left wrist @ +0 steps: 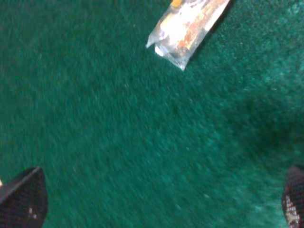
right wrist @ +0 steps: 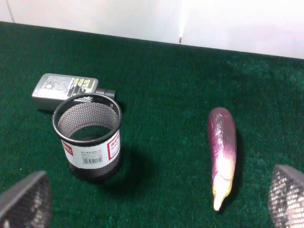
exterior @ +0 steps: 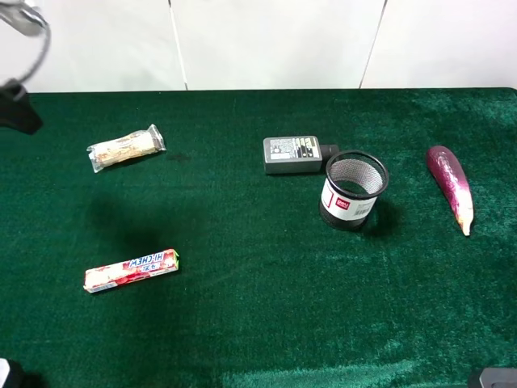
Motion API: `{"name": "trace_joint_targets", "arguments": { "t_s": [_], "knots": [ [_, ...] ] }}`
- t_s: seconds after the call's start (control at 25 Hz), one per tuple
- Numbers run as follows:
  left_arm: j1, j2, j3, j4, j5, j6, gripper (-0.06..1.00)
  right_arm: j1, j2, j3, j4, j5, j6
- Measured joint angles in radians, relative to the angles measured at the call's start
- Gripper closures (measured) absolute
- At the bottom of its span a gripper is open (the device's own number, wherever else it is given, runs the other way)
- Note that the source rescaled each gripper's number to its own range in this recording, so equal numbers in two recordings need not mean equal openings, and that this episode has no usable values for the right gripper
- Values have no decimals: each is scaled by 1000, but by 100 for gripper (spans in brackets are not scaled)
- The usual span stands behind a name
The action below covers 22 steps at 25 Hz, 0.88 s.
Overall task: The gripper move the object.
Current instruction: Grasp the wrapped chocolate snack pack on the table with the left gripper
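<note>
Closest to the high camera lies a candy bar in a white wrapper with red print, flat on the left side of a dark green, velvety cloth. This cloth covers the whole work surface, and its far edge meets a white panelled wall.

Farther back on the left, well apart from the candy bar, the snack bar rests flat on the cloth in its clear crinkly wrapper, with its long side slanted.

Right of centre sits a grey bottle with a black cap, label up. A black mesh cup with a white and red label stands upright just beside it. Whether the two touch cannot be told. Near the right edge lies a purple eggplant, its pale tip toward the camera.

From its wrist view, the left gripper is spread wide, its two dark tips at opposite sides of the picture, holding nothing and touching nothing. Bare cloth lies between them, and the snack bar is well clear of both tips.

Equally wide is the right gripper, with nothing in its grasp. The bottle, mesh cup and eggplant lie beyond its tips.
</note>
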Motion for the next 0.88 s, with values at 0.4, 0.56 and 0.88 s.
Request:
{"name": "trace_joint_targets", "arguments": {
  "t_s": [0.4, 0.56, 0.88],
  "knots": [
    [-90, 330, -118, 0, -46, 300, -6, 0, 0, 0, 0, 0, 0],
    [-107, 410, -132, 0, -123, 337, -6, 0, 0, 0, 0, -1, 0],
    [-108, 519, -132, 4, -244, 365, -6, 0, 0, 0, 0, -1, 0]
  ]
}}
